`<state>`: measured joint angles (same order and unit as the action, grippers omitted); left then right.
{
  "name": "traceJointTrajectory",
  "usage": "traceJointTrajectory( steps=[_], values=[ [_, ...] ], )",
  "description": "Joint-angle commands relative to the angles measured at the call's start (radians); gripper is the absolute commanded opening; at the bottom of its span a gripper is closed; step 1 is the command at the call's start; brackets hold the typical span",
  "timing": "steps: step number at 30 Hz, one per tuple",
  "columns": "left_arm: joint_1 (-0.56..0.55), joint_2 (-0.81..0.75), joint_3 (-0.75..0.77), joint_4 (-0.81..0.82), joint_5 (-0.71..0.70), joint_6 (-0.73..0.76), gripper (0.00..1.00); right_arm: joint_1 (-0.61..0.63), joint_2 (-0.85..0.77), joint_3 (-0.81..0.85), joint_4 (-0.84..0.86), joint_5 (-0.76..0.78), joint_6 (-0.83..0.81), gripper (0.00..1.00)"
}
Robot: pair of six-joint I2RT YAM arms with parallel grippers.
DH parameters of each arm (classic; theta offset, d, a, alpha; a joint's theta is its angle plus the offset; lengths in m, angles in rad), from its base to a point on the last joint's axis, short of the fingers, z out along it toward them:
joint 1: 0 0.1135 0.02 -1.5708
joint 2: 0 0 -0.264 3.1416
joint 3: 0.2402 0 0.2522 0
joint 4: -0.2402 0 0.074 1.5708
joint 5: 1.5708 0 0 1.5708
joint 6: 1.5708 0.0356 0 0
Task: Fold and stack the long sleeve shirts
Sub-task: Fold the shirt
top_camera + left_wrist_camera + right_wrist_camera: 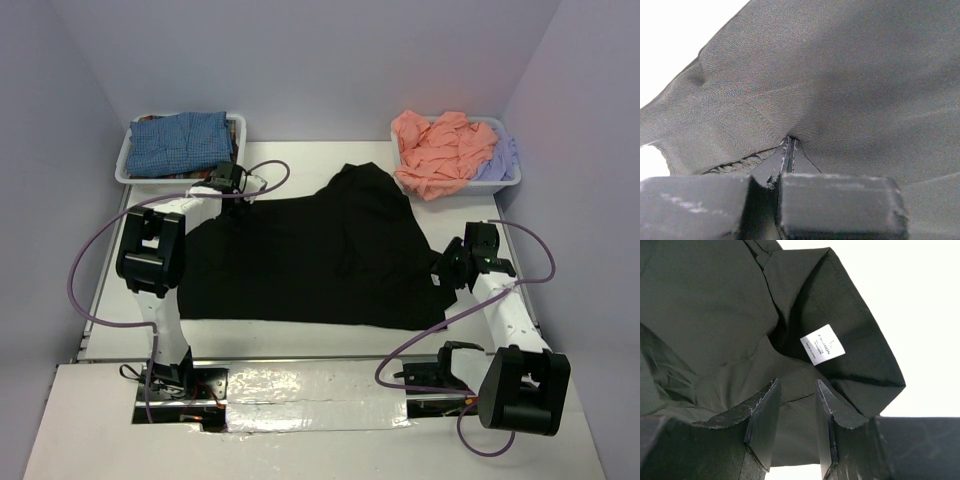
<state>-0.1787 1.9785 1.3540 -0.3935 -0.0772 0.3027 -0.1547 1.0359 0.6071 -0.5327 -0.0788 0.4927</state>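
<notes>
A large black shirt (310, 255) lies spread across the table's middle. My left gripper (228, 190) sits at its far left corner, shut on a pinch of the black cloth (830, 85), which rises from the closed fingertips (790, 141). My right gripper (452, 268) is at the shirt's right edge. Its jaws stand open with a gap over the black cloth (715, 315), close to a white label (822, 344). A blue-checked shirt (180, 142) lies in the far left bin. Salmon-pink (440, 150) and pale lavender (497, 160) shirts lie in the far right bin.
A white bin (124, 160) stands at the far left and another white bin (510, 183) at the far right. Purple cables (90, 260) loop beside both arms. The table's white surface (920, 315) shows beside the shirt's right edge.
</notes>
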Motion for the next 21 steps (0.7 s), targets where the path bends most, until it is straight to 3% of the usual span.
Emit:
traceJointTrajectory(
  steps=[1,13,14,15,21],
  values=[
    [0.001,-0.023,-0.026,-0.034,-0.004,-0.019,0.00,0.004,-0.017,0.023,0.007,0.022,-0.019,0.41],
    [0.002,-0.098,-0.019,-0.113,-0.079,0.030,0.01,0.004,-0.037,0.002,0.014,0.019,-0.026,0.41],
    [0.002,-0.098,-0.023,-0.111,-0.081,0.032,0.05,0.006,-0.037,0.003,0.014,0.019,-0.026,0.41],
    [0.002,-0.098,-0.024,-0.110,-0.081,0.032,0.17,0.006,-0.036,0.005,0.014,0.019,-0.026,0.41],
    [0.004,-0.072,-0.058,-0.097,-0.154,0.045,0.15,0.004,-0.043,0.003,0.008,0.016,-0.031,0.41]
  ],
)
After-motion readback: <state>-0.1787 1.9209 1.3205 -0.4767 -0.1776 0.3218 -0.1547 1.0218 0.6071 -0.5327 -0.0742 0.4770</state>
